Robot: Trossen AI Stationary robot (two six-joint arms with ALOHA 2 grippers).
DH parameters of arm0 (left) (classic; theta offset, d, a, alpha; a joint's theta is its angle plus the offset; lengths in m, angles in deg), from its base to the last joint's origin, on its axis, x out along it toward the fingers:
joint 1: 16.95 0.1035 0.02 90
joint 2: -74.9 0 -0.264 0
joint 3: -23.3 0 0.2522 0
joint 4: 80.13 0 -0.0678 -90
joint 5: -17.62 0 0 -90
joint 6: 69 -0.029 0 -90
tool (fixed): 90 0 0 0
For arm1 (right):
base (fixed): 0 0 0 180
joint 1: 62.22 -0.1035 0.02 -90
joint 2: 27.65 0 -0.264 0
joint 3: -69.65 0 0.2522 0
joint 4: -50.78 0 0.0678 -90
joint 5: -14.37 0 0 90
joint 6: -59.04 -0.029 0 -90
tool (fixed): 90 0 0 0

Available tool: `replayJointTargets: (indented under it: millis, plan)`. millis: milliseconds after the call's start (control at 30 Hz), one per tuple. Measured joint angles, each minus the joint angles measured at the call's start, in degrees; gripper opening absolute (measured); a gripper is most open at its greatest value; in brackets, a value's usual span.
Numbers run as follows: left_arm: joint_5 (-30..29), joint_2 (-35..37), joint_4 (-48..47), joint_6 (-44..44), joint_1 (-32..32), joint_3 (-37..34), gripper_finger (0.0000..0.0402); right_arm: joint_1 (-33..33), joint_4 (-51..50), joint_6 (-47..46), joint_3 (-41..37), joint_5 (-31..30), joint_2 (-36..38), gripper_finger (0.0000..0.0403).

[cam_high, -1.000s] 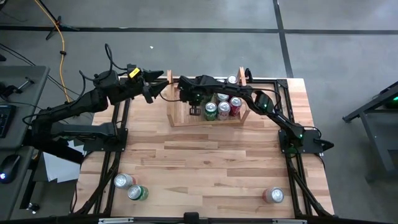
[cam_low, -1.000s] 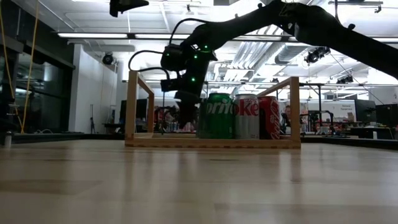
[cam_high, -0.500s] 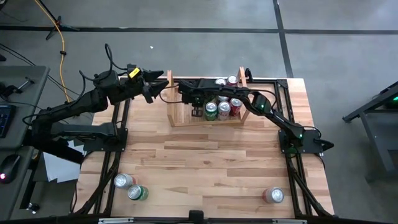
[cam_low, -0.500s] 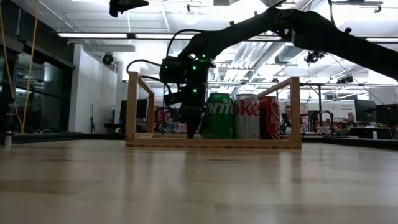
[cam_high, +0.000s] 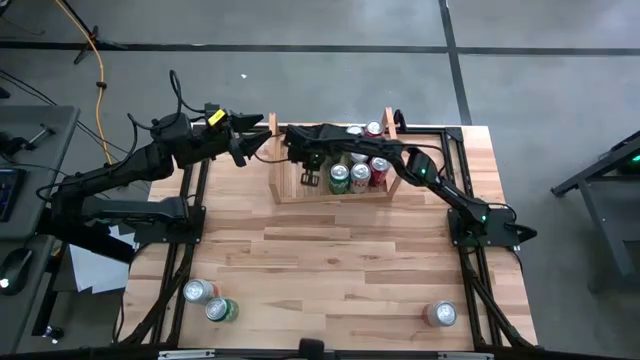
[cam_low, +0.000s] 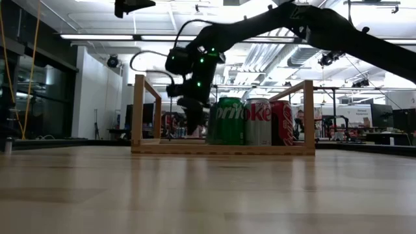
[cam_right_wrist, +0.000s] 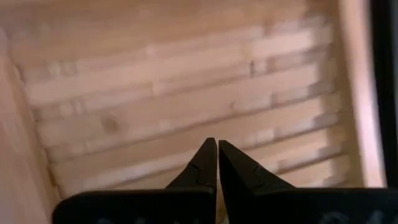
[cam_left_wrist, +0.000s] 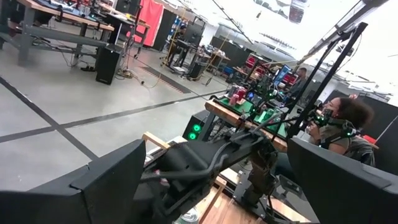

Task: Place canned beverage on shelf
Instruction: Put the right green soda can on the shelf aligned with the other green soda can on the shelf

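The shelf (cam_high: pixel 335 170) holds a cluster of cans (cam_low: pixel 250 121) just beside the right pincer (cam_low: pixel 194 121), which hangs pinched shut and empty over its bare slats. I'd judge it must fetch a loose can (cam_high: pixel 439 314). The left pincer (cam_high: pixel 262 143) waits wide open, outside the shelf.

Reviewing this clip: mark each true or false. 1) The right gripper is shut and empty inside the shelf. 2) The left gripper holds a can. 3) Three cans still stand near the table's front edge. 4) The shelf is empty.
1) True: the right gripper is shut on nothing, over the slats of the shelf.
2) False: the left gripper is open and empty, left of the shelf.
3) True: two cans front left, one can front right.
4) False: several shelved cans fill its right part.
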Motion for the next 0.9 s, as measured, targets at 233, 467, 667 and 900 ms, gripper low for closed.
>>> replayJointTargets:
  millis: [233, 467, 667, 900]
  plan:
    - [-0.02, 0.02, 0.00, -0.30, 0.02, 0.00, 0.0383, 0.77, 0.59, 2.23, 0.09, 1.34, 2.46, 0.0000]
    - [-0.04, 0.02, -0.05, -0.65, 0.02, 0.00, 0.0383, 2.73, 2.07, 4.46, 0.18, 6.52, 7.14, 0.0000]
    - [-0.07, 0.02, -0.06, -1.54, 0.01, 0.00, 0.0383, 5.96, 2.64, 2.17, 0.23, 15.30, 10.92, 0.0039]
    - [-0.07, 0.02, -0.07, -1.53, 0.02, 0.00, 0.0383, 8.10, -1.67, 3.31, 0.23, 15.52, 11.65, 0.0182]
